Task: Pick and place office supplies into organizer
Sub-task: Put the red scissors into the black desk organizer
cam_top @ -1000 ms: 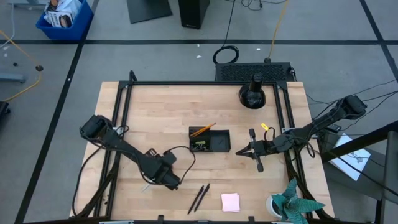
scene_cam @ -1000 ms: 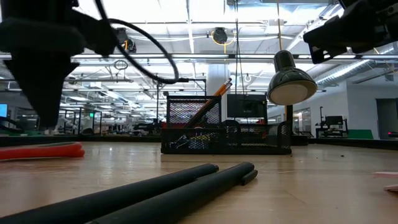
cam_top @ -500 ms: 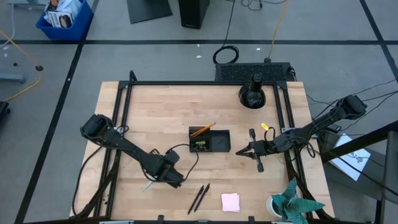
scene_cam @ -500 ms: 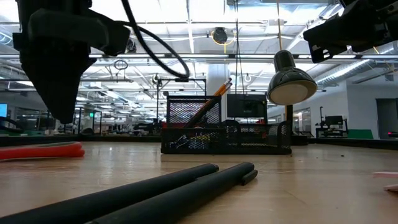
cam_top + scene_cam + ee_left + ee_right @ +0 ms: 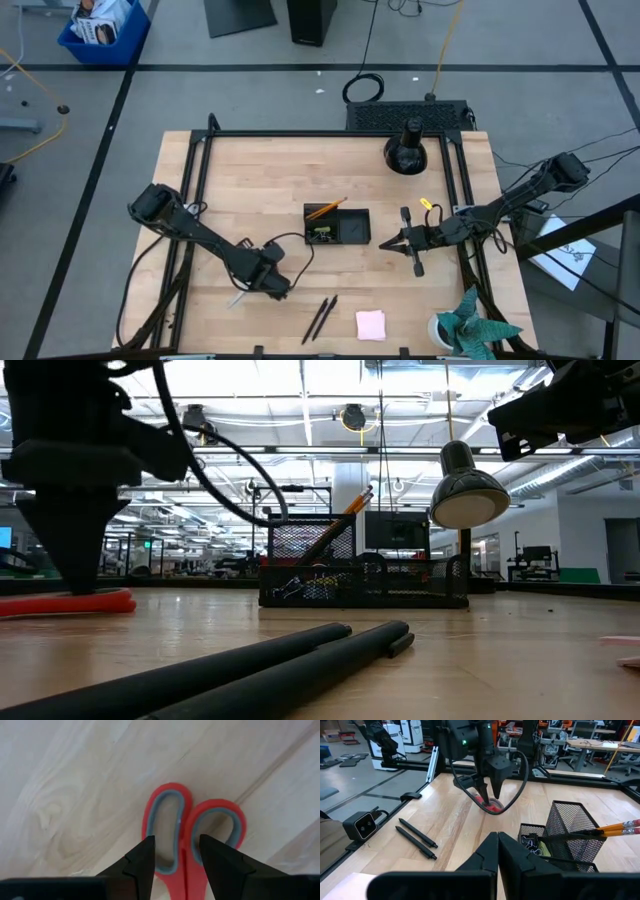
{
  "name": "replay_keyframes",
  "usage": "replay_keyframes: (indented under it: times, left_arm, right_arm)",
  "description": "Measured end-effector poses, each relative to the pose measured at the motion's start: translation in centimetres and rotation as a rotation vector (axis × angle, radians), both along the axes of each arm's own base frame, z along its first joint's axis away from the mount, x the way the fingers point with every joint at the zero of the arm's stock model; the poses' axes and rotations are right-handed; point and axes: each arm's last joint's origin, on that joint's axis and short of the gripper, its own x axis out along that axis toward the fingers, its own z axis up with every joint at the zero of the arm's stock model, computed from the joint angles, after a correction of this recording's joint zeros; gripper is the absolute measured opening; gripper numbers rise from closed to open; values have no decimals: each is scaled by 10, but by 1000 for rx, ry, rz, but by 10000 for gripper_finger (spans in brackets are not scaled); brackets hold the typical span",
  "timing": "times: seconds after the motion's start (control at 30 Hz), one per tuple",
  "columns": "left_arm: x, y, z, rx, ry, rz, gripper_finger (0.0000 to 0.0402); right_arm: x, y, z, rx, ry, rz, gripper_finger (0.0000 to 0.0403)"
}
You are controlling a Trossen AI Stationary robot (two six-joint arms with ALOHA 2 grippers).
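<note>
Two dark jointed arms trail looping black cables, fingers black wedges.

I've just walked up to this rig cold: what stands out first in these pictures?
The left gripper is down on the red-handled scissors at the table's front left, jaws straddling one handle loop. Mid-table stands the black mesh organizer with orange pencils leaning out, and two black pens lie in front.
</note>
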Motion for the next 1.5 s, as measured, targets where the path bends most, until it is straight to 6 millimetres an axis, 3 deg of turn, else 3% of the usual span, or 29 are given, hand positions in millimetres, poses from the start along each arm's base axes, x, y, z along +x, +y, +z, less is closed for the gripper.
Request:
replay_keyframes:
  times: [0.3,0.47,0.77,0.87,1.03,1.2,1.4,1.5]
  left_arm:
    - [-10,7,-35,-68,-107,-34,158]
    - [-14,8,-42,-64,-144,-34,150]
    - [-9,-1,-42,42,-258,-183,23]
    - [-9,-2,-43,87,-290,-180,22]
    - [-8,-7,-44,184,-387,-195,55]
    - [1,-10,-27,223,-530,-275,38]
    - [9,-2,23,290,-728,-366,20]
    - [18,5,63,385,-921,-423,30]
  right_arm:
    - [0,0,0,0,1,1,0]
    - [0,0,0,0,0,1,0]
    - [0,0,-2,-10,19,0,0]
    - [0,0,-2,-10,21,1,0]
    - [0,0,-2,-2,22,-1,0]
    - [-1,0,-3,12,32,-4,0]
    - [-1,0,-3,10,31,-4,0]
    - [-1,0,-3,7,35,-4,0]
